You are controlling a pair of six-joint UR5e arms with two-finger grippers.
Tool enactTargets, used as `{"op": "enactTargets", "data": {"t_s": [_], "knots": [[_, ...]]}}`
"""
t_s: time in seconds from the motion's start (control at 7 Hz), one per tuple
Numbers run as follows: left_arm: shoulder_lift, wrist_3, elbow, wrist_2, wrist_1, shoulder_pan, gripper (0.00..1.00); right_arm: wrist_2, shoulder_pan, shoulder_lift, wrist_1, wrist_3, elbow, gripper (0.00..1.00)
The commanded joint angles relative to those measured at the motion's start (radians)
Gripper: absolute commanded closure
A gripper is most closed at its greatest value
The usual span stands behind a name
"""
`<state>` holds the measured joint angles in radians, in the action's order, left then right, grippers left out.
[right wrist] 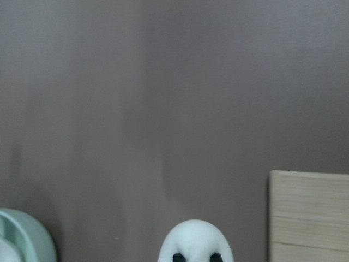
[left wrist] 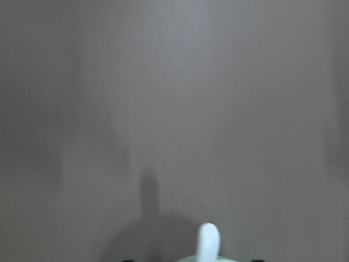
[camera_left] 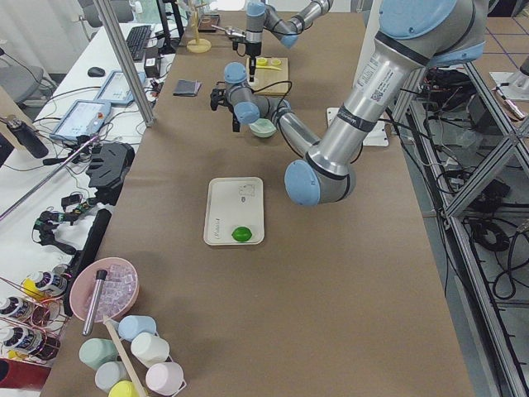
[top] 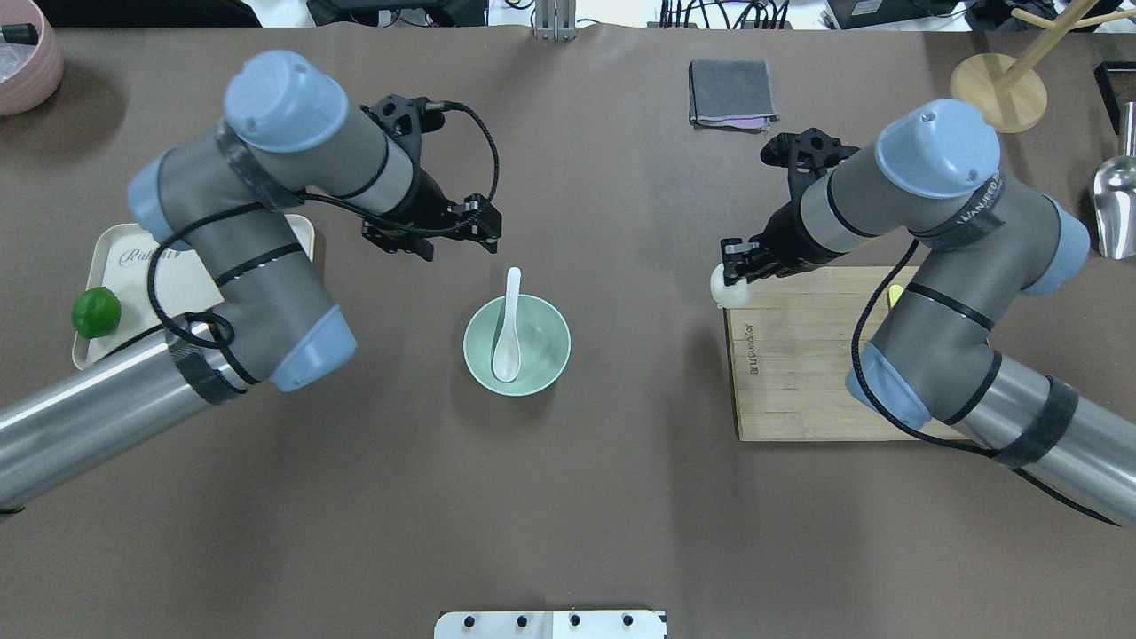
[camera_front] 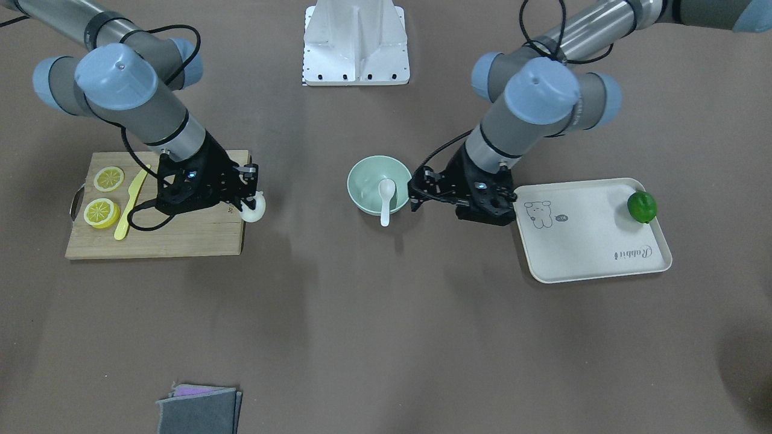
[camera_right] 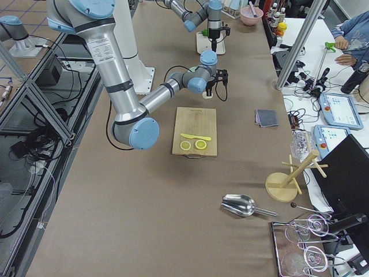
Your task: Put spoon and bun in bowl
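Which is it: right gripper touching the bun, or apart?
Touching. The right wrist view shows the right gripper with both dark fingertips pressed into the bun.

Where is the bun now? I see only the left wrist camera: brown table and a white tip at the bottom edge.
Observer: The bun is held in the right gripper, at the corner of the cutting board, apart from the bowl.
Operator: What is that white tip?
Observer: The handle of the spoon. Its scoop lies inside the bowl and the handle sticks out over the rim.
Operator: Does this arm hold anything?
Observer: No, the left gripper is open and empty, beside the bowl.
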<state>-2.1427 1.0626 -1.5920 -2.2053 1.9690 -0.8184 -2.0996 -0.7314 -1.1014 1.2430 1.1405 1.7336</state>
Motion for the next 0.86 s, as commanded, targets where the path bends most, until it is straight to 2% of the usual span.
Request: {"op": "enactTargets", "data": {"t_s": [0.0, 0.29, 0.43, 0.57, 0.71], "knots": [[0.178, -0.299, -0.051, -0.169, -0.001, -0.195, 0.01, 0.094, 0.117, 0.128, 0.064, 0.158, 0.015, 1.0], [0.269, -0.485, -0.045, -0.25, -0.001, -0.339, 0.01, 0.229, 0.235, 0.196, 0.065, 0.24, -0.002, 1.0], [0.283, -0.515, -0.042, -0.257, -0.002, -0.349, 0.01, 0.269, 0.266, 0.259, 0.064, 0.27, -0.059, 1.0], [0.283, -0.515, -0.042, -0.257, -0.002, -0.349, 0.01, 0.282, 0.274, 0.299, 0.064, 0.283, -0.115, 0.78], [0.285, -0.515, -0.04, -0.255, -0.002, -0.349, 0.01, 0.286, 0.276, 0.299, 0.061, 0.303, -0.118, 0.01]]}}
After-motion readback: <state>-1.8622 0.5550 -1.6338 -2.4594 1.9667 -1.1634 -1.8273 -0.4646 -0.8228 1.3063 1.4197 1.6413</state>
